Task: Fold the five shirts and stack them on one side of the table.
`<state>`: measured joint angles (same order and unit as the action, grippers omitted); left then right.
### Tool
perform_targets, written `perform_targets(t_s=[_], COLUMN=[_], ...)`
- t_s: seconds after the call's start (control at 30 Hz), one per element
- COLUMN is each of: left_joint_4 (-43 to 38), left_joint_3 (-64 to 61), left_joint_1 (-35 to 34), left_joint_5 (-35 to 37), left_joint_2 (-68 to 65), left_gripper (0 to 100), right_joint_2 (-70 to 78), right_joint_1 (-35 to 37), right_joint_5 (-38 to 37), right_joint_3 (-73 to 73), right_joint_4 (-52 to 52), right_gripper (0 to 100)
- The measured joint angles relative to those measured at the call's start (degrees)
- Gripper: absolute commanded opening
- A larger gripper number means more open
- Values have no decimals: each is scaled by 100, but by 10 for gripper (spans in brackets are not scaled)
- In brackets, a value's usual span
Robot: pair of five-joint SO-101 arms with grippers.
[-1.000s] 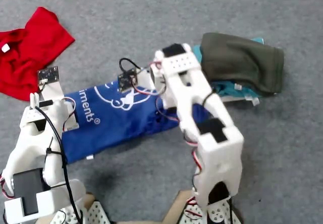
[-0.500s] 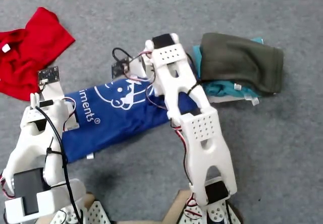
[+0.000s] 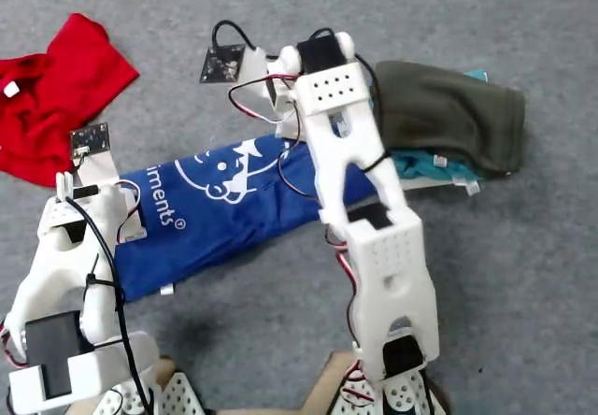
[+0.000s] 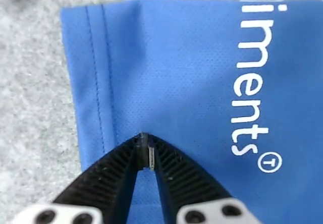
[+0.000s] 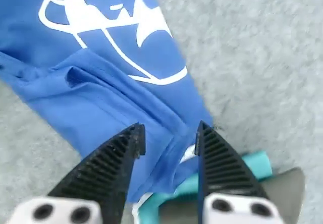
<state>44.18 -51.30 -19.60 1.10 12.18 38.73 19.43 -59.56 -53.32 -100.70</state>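
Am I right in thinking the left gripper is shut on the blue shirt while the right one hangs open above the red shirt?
Not quite: the right wrist view shows the right gripper open above the blue shirt, near the teal shirt, not the red shirt, which lies apart in the high view. The left gripper is shut on the blue shirt.

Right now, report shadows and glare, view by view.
High view: even light, no glare, soft shadow along the olive shirt edge. Left wrist view: blue shirt evenly lit around the left gripper. Right wrist view: shaded creases near the right gripper.
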Motion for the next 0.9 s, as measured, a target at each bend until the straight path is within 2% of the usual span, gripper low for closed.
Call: perform_targets(t_s=[0.03, 0.07, 0.27, 0.37, 0.47, 0.57, 0.63, 0.77, 0.9], left_joint_4=[0, 0, 105, 703, 1635, 2497, 2690, 2708, 2462], left_joint_3=[0, 0, 18, 193, 659, 967, 985, 976, 976], left_joint_1=[0, 0, 0, 0, 0, -18, -281, -1196, -1705], left_joint_5=[0, 0, 0, 0, 0, -105, -185, -598, -879], left_joint_2=[0, 0, 18, 404, 1160, 1934, 2127, 1969, 1231], left_gripper=[30, 30, 29, 32, 47, 159, 227, 232, 234], right_joint_2=[-237, -492, -2418, -3130, -3534, -3754, -3833, -4009, -4062], right_joint_1=[0, 0, 9, 9, -149, -299, -387, -475, -475], right_joint_5=[62, 97, 185, 334, 343, 343, 343, 519, 589], right_joint_3=[281, 624, 3174, 4422, 5486, 6330, 6725, 7200, 7262], right_joint_4=[0, 0, 255, 782, 1152, 1433, 1512, 1582, 1600], right_gripper=[5, 30, 15, 15, 15, 15, 15, 15, 15])
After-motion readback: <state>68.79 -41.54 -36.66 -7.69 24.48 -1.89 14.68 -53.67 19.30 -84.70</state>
